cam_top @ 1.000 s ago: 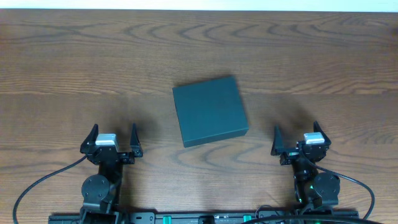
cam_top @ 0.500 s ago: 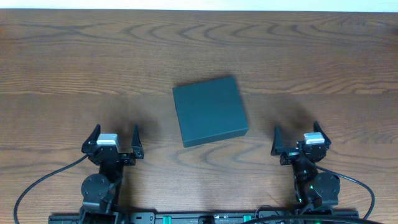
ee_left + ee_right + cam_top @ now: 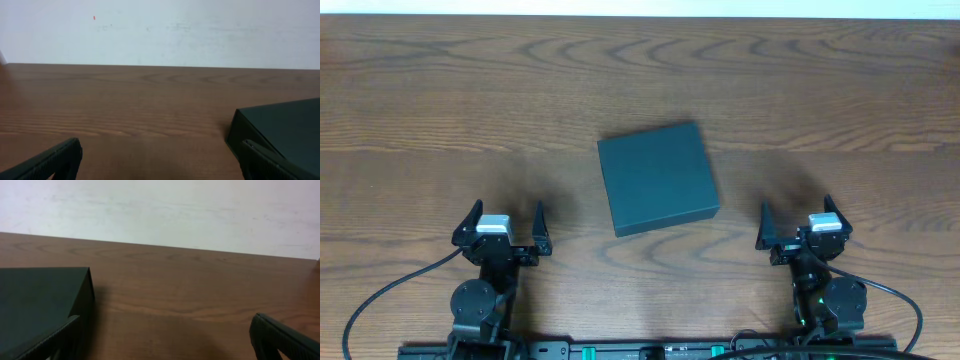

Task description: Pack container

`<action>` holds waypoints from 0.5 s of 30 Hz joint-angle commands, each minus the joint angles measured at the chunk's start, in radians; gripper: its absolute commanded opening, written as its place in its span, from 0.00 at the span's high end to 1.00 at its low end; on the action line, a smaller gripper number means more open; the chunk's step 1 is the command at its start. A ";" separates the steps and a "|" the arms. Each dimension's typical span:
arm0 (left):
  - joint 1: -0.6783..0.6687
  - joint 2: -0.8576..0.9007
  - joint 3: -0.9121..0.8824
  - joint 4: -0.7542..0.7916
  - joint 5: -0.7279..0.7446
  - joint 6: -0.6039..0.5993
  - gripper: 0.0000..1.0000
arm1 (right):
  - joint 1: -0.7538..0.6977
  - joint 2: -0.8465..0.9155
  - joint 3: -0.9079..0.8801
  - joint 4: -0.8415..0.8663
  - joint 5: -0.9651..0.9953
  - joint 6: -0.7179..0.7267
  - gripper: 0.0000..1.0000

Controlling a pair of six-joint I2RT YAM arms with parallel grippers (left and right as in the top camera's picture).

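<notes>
Well, the closed container sits on the table, away from the left gripper and right gripper, whose jaws are spread apart.

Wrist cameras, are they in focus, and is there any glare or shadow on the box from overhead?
Overhead: even, soft light, no glare on the matte container and barely any shadow around it. Left wrist: slightly soft overall, with its own fingers blurred at the bottom edge. Right wrist: the same softness, with a dim shadow on the table just beside the container.
</notes>
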 commanded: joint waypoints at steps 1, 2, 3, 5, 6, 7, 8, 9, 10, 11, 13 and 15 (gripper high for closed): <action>0.005 -0.005 -0.019 -0.042 -0.002 -0.016 0.01 | -0.010 -0.007 -0.006 0.000 0.001 -0.001 0.01; 0.005 -0.005 -0.019 -0.042 -0.002 -0.016 0.02 | -0.010 -0.007 -0.006 0.000 0.000 -0.001 0.01; 0.005 -0.005 -0.019 -0.042 -0.002 -0.016 0.01 | -0.010 -0.007 -0.006 0.000 0.000 -0.001 0.01; 0.005 -0.005 -0.019 -0.042 -0.002 -0.016 0.02 | -0.010 -0.007 -0.006 0.000 0.000 -0.001 0.01; 0.005 -0.005 -0.019 -0.042 -0.002 -0.016 0.02 | -0.010 -0.007 -0.006 0.000 0.000 -0.001 0.01; 0.005 -0.005 -0.019 -0.042 -0.002 -0.016 0.01 | -0.010 -0.007 -0.006 0.000 0.000 -0.001 0.01; 0.005 -0.005 -0.019 -0.042 -0.002 -0.016 0.01 | -0.010 -0.007 -0.006 0.000 0.001 -0.001 0.01; 0.005 -0.005 -0.019 -0.042 -0.002 -0.016 0.01 | -0.010 -0.007 -0.006 0.000 0.000 -0.001 0.01; 0.005 -0.005 -0.019 -0.042 -0.002 -0.016 0.01 | -0.010 -0.007 -0.006 0.000 0.000 -0.001 0.01; 0.005 -0.005 -0.019 -0.042 -0.002 -0.016 0.02 | -0.010 -0.007 -0.006 0.000 0.000 -0.001 0.01; 0.005 -0.005 -0.019 -0.042 -0.002 -0.016 0.01 | -0.010 -0.007 -0.006 0.000 0.000 -0.001 0.01; 0.005 -0.005 -0.019 -0.042 -0.002 -0.016 0.01 | -0.010 -0.007 -0.006 0.000 0.000 -0.001 0.01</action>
